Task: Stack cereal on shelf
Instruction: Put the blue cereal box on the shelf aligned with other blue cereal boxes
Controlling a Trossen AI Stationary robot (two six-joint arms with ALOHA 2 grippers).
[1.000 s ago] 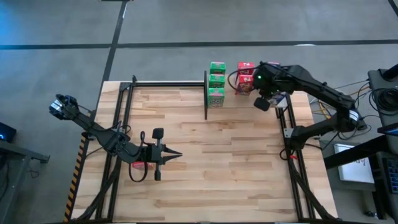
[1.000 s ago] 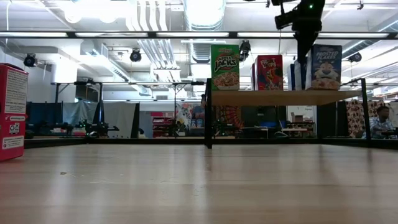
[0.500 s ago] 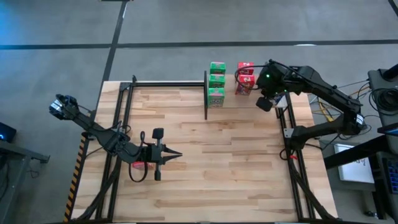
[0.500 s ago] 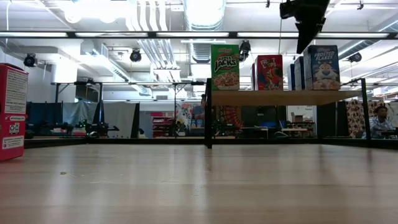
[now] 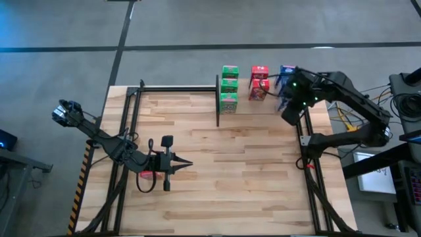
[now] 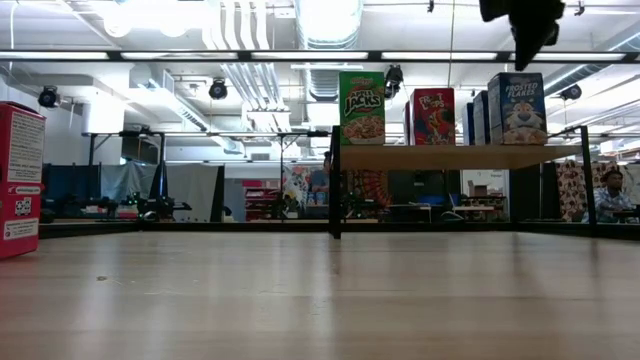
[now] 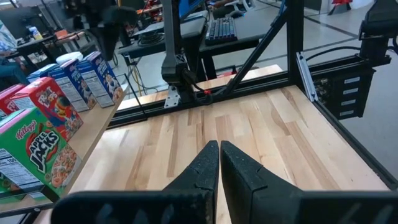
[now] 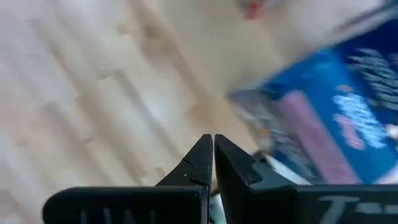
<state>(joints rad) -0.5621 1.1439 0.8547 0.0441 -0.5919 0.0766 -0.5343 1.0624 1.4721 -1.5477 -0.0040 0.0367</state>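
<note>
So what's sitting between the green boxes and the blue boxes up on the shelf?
The red cereal boxes stand between the green boxes and the blue boxes, clearest in the low view.

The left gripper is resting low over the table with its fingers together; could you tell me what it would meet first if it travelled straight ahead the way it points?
Nothing nearby: ahead of the left gripper lies bare tabletop, then probably the black frame rail along the table's right edge below the right arm. Depth is uncertain.
</note>
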